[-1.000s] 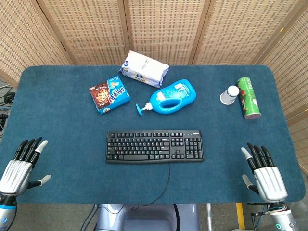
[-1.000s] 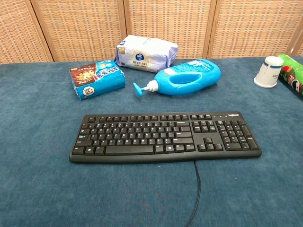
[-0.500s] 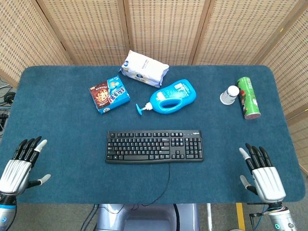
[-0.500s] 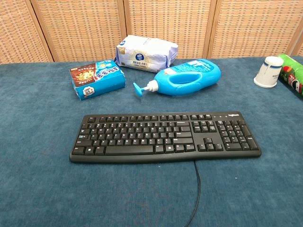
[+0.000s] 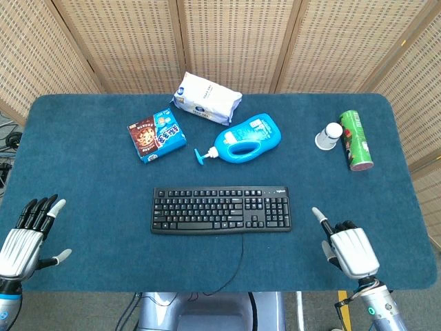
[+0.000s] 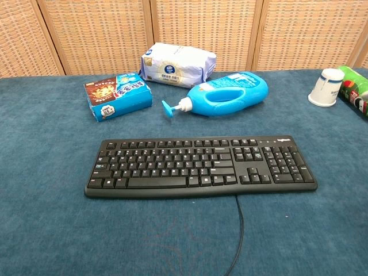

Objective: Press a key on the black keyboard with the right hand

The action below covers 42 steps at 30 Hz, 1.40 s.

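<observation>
The black keyboard lies flat in the middle of the blue table; the chest view shows the keyboard straight ahead with nothing on it. My right hand hovers near the front edge, a short way right of the keyboard and apart from it. Most of its fingers are curled in, and one finger points forward toward the keyboard's right end. My left hand stays at the front left corner with fingers spread, holding nothing. Neither hand appears in the chest view.
Behind the keyboard lie a snack box, a white bag and a blue detergent bottle. A paper cup and a green can lie at the back right. The keyboard cable trails off the front edge.
My right hand has moved left toward the keyboard and curled most of its fingers in, leaving one extended. The left hand and the objects have not moved.
</observation>
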Each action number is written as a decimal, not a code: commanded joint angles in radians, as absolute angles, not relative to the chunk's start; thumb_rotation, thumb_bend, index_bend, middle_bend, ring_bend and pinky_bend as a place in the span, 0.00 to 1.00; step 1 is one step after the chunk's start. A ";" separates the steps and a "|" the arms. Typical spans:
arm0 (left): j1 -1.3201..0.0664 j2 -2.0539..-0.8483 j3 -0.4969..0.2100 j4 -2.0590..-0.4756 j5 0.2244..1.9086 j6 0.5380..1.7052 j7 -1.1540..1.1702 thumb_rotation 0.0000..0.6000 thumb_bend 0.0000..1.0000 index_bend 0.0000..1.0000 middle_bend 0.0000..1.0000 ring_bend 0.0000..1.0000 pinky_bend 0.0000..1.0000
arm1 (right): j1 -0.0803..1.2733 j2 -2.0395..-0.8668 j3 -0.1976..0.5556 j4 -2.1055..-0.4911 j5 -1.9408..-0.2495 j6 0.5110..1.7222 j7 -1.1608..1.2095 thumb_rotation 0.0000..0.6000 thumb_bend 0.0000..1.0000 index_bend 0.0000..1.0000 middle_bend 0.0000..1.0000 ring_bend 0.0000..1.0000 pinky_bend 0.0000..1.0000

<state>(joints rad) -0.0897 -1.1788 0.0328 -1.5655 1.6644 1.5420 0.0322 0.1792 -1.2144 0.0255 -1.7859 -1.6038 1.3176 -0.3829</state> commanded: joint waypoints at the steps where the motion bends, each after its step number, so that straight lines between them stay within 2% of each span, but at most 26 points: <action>1: -0.090 -1.179 0.033 -1.565 1.665 1.540 0.033 1.00 0.00 0.00 0.00 0.00 0.00 | 0.241 -1.234 0.050 -1.868 -1.476 1.193 -0.516 1.00 0.70 0.05 0.69 0.64 0.48; 6: -0.090 -1.181 0.035 -1.564 1.667 1.539 0.036 1.00 0.00 0.00 0.00 0.00 0.00 | 0.288 -1.257 0.057 -1.918 -1.322 1.100 -0.635 1.00 0.88 0.05 0.70 0.67 0.49; 9: -0.091 -1.182 0.034 -1.564 1.664 1.536 0.038 1.00 0.00 0.00 0.00 0.00 0.00 | 0.319 -1.257 0.060 -1.956 -1.204 1.053 -0.693 1.00 0.93 0.05 0.70 0.68 0.49; 26: -0.093 -1.184 0.034 -1.562 1.662 1.531 0.037 1.00 0.00 0.00 0.00 0.00 0.00 | 0.417 -1.346 0.045 -1.949 -1.028 1.051 -0.814 1.00 0.93 0.05 0.70 0.68 0.49; 42: -0.098 -1.187 0.033 -1.557 1.654 1.518 0.037 1.00 0.00 0.00 0.00 0.00 0.00 | 0.509 -1.368 0.047 -1.947 -0.903 1.068 -0.851 1.00 0.93 0.05 0.70 0.68 0.49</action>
